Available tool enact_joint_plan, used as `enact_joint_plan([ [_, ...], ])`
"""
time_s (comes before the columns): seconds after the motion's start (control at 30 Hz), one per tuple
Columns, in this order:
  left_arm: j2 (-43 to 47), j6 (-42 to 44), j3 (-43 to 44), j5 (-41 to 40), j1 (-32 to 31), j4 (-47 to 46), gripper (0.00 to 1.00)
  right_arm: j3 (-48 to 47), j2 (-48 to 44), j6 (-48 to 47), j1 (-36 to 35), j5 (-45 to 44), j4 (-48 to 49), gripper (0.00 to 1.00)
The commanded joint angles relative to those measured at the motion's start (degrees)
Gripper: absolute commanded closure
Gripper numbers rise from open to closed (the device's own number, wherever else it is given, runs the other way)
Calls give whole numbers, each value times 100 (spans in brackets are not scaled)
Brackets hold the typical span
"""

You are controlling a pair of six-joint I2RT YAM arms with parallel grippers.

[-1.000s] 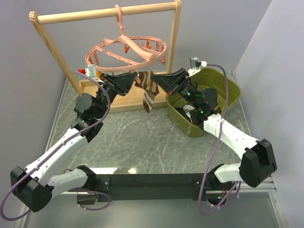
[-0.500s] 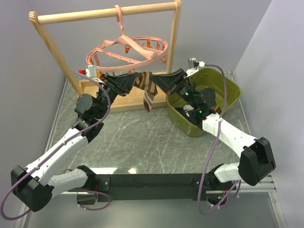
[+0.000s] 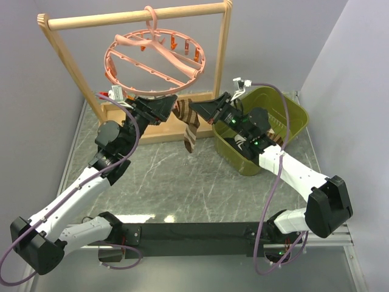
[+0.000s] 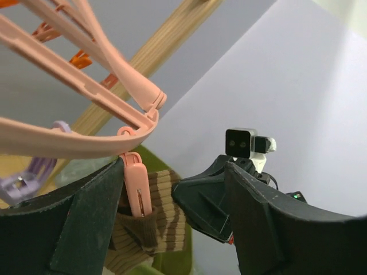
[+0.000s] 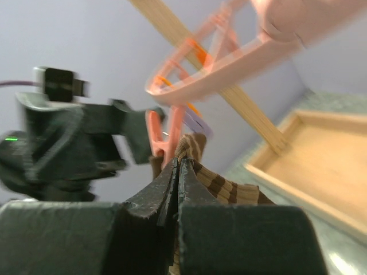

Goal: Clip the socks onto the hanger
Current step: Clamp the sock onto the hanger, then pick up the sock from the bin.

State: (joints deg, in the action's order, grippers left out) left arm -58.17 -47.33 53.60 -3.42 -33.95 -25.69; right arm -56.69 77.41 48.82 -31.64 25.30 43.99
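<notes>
From above, the brown striped sock [image 3: 188, 124] dangles between my two arms, below the pink hanger [image 3: 108, 61] hooked on the wooden rack [image 3: 134, 16], over the desk [image 3: 182, 176]. My left wrist view shows a pink clip [image 4: 136, 192] biting the sock's ribbed cuff, with my left jaws spread wide either side. My right wrist view shows my right jaws pinched shut on the tan-banded knit.
</notes>
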Motion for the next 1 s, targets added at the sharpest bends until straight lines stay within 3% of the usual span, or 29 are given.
enact_joint_plan([
  [0.0, 122, 145, 229, -501, -23, 581, 23, -307, -164, -627, -44, -262, -1021, 100],
  [0.03, 131, 163, 238, -571, -23, 687, 23, -360, -191, -837, -44, -315, -1459, 100],
  [0.13, 209, 233, 273, -826, -23, 977, 21, -632, -191, -1224, -44, -412, -2329, 84],
  [0.27, 280, 330, 343, -1230, -23, 1417, 20, -1001, -147, -1576, -44, -368, -3254, 50],
  [0.4, 315, 532, 475, -1565, -15, 1795, 19, -1213, -296, -1954, -44, -752, -3984, 32],
  [0.63, 377, 1251, 686, -1715, -15, 2279, 17, -2038, -762, -2588, 253, -2755, -5907, 19],
  [0.83, 570, 1815, 800, -1618, 20, 2551, 12, -1917, -947, -2175, 1378, -2802, -6455, 16],
  [0.97, 579, 1964, 915, -1276, 230, 2815, 8, -1820, -728, -2140, 1862, -3477, -6762, 13],
])
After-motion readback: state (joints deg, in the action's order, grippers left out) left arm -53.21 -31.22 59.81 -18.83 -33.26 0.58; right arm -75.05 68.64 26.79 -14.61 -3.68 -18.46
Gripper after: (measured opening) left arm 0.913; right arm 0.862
